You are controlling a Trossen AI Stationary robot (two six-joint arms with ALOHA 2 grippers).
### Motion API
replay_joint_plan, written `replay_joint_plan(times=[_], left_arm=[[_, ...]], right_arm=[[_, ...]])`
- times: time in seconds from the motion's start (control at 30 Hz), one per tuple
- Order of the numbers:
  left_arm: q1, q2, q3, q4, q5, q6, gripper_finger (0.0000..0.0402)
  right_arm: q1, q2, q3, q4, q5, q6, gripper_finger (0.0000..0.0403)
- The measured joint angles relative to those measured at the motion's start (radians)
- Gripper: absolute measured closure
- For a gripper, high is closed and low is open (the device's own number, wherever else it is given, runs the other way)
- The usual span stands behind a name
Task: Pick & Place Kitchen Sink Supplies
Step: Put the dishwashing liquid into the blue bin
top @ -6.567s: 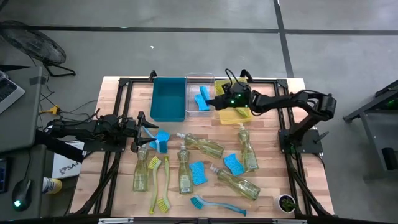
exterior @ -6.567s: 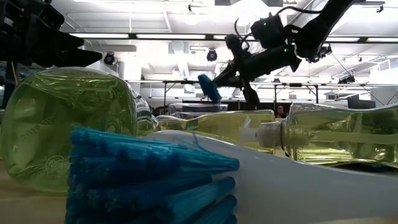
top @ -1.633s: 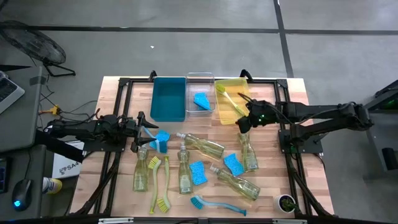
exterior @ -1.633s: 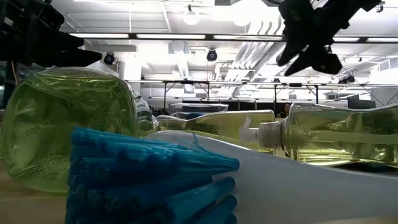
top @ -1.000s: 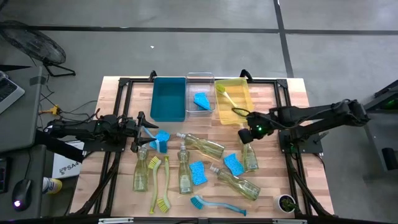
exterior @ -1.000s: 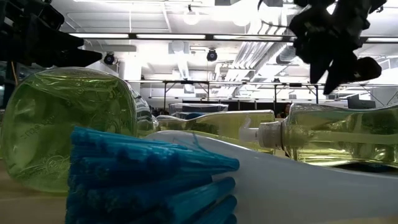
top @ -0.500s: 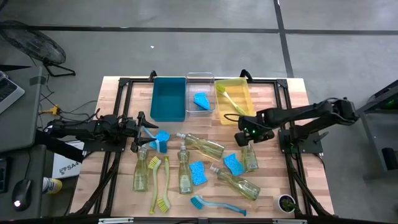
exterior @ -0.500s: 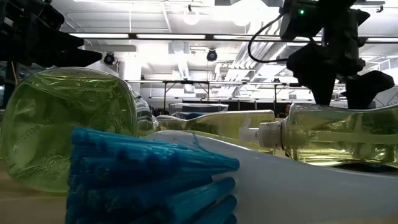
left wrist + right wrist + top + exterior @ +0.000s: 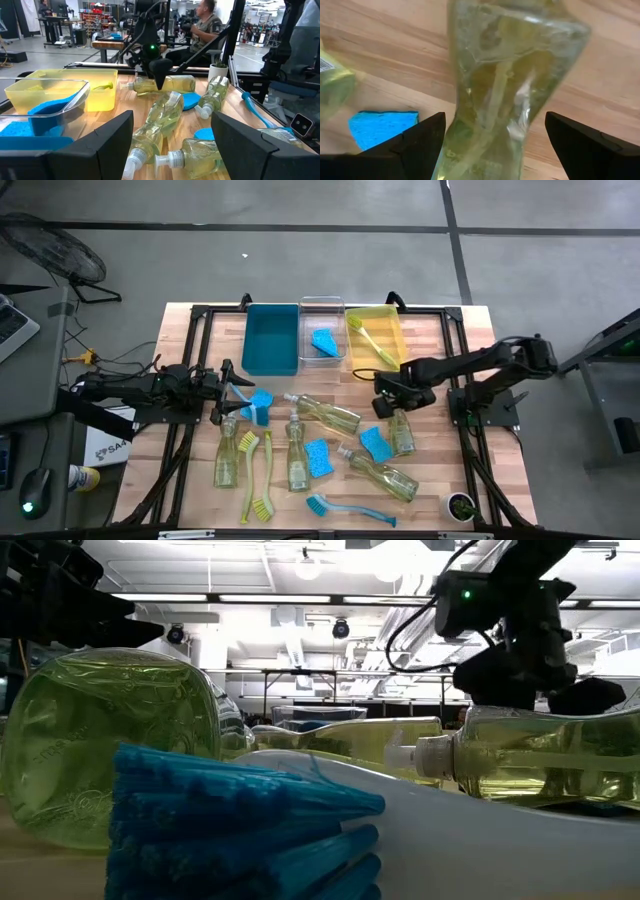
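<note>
— Left gripper (image 9: 222,392) first: how is it placed?
— It is parked well above the table's left side with fingers spread and nothing held; a blue sponge (image 9: 261,403) and a brush (image 9: 267,476) are seen just past it.

— And the right gripper (image 9: 386,397)?
— It is lowered over a soap bottle (image 9: 492,95) lying on the wooden table (image 9: 440,470). Its fingers (image 9: 415,145) are set wide on either side of the bottle's narrow waist, not closed on it. Another blue sponge (image 9: 381,127) is seen beside that bottle.

— The bins?
— Teal bin (image 9: 271,338), clear bin (image 9: 322,340) with a sponge, yellow bin (image 9: 375,340) with a brush.
</note>
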Motion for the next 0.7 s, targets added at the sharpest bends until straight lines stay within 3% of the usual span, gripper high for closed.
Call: replay_joint_plan(times=[0.4, 0.7], left_arm=[[0.0, 0.0, 0.0, 0.0, 0.0, 0.0, 0.0137], [0.0, 0.0, 0.0, 0.0, 0.0, 0.0, 0.0137]], right_arm=[[0.048, 0.131, 0.005, 0.012, 0.003, -0.02, 0.0068], [0.096, 0.151, 0.005, 0.012, 0.128, 0.099, 0.0068]])
